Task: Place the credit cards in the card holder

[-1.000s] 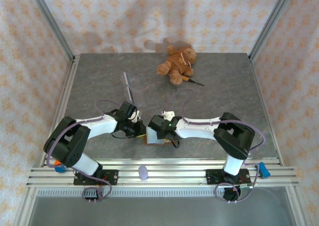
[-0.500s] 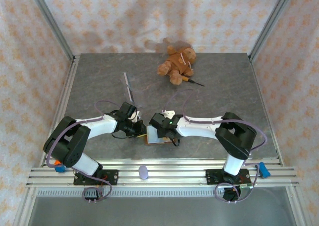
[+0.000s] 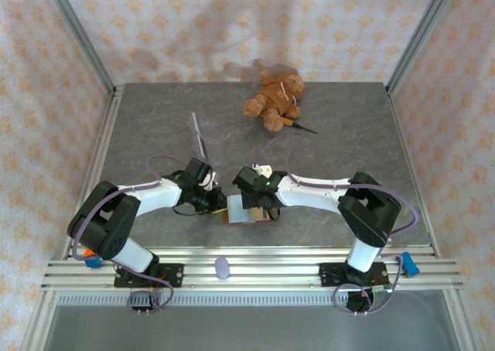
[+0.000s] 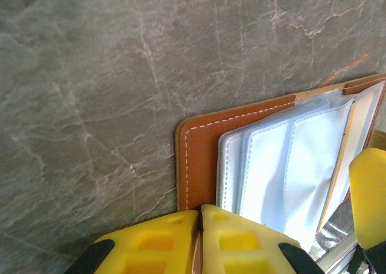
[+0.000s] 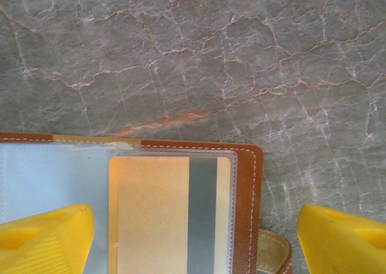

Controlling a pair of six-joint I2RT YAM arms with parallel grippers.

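The left gripper [image 4: 200, 219] is pressed shut on the brown edge of the card holder [image 4: 196, 147], and the cover slips in between its two yellow fingers. The holder lies open and flat on the grey table [image 5: 181, 57]. Its clear pockets [image 4: 271, 165] fan out just past the left fingertips. The right gripper [image 5: 193, 235] is spread wide, with one finger [image 5: 48, 232] on each side and nothing pinched between them. Right under it, between the two fingers, is a gold card [image 5: 151, 213] with a grey stripe. It looks like the card sits inside a clear pocket, close to the holder's brown corner. I think the job now is to get this card all the way in and then let it be. To do that well, the left gripper should hold tight so the holder does not slide or flap shut. The right gripper should push the card straight along the pocket, not at a slant, so a corner does not catch on the thin plastic. It should push softly, since the pockets look floppy and could crumple. When it goes away, it should lift straight up so a finger does not drag the card out. It should also stay off the gold strap [image 5: 274, 250] beside its right finger.
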